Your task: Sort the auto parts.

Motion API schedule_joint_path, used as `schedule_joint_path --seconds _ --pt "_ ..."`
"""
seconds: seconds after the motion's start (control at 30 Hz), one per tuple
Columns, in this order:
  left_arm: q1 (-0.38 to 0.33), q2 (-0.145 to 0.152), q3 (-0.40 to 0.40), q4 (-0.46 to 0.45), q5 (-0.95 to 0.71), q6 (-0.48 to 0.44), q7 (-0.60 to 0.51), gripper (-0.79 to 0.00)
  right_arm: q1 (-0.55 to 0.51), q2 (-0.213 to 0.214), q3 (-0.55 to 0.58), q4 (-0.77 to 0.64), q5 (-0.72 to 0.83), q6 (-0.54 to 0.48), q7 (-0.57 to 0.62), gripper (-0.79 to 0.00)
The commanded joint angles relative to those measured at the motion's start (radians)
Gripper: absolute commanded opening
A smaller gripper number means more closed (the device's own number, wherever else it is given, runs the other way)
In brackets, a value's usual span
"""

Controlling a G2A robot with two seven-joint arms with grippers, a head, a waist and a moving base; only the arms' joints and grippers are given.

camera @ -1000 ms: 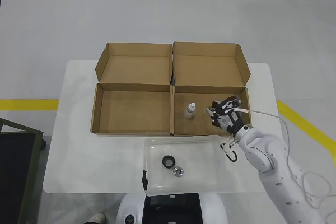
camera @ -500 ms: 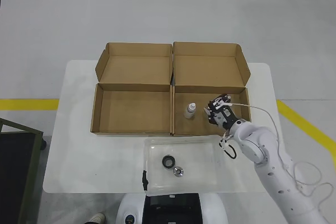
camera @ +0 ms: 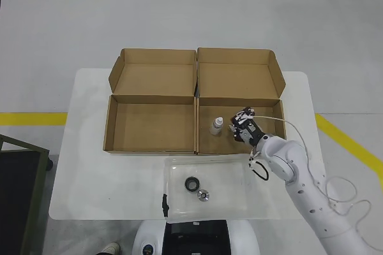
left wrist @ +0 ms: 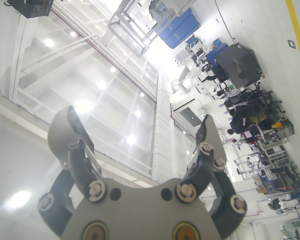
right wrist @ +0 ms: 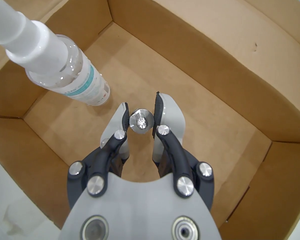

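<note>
- The right gripper (camera: 242,123) (right wrist: 141,116) sits right of centre in the top view, above the right cardboard box (camera: 237,109) (right wrist: 190,38). Its jaws are narrowed onto a small round metal part (right wrist: 141,123).
- The part is shiny and disc-shaped with a small raised centre. Its flat face is turned toward the wrist camera, and the ribbed dark pads (right wrist: 158,109) press on its rim from both sides.
- Just beside it, a clear plastic bottle (camera: 216,125) (right wrist: 65,76) with a white nozzle and a teal label band stands upright on the box floor, long axis vertical.
- The left cardboard box (camera: 150,124) adjoins it, both with lids folded back.
- In the lower centre, a clear plastic tray (camera: 233,191) holds a dark ring (camera: 192,184) and a round metal piece (camera: 203,195).
- The white tabletop (camera: 89,159) carries everything.
- The left gripper (left wrist: 138,116) points toward the ceiling, jaws wide apart and holding nothing.
</note>
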Motion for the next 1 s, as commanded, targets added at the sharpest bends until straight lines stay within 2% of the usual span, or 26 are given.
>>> schedule_joint_path --seconds 0.0,0.07,0.23,0.53,0.83,0.97 --pt "0.000 0.000 0.000 0.000 0.000 0.000 0.000 0.000 0.005 -0.002 -0.001 -0.003 0.003 0.001 -0.004 -0.397" --pt "0.000 0.000 0.000 0.000 0.000 0.000 0.000 0.000 0.005 -0.002 0.005 -0.015 0.007 0.006 -0.011 -0.323" --pt "0.000 0.000 0.000 0.000 0.000 0.000 0.000 0.000 -0.016 0.003 0.038 -0.070 -0.023 0.022 -0.041 -0.228" --pt "0.000 0.000 0.000 0.000 0.000 0.000 0.000 0.000 -0.102 0.014 0.132 -0.177 -0.004 0.040 -0.099 -0.145" --pt "0.000 0.000 0.000 0.000 0.000 0.000 0.000 0.000 -0.260 0.030 0.213 -0.380 0.014 -0.043 -0.165 -0.071" --pt "0.000 0.000 0.000 0.000 0.000 0.000 0.000 0.000 -0.330 0.037 0.220 -0.464 -0.008 -0.115 -0.182 0.000"
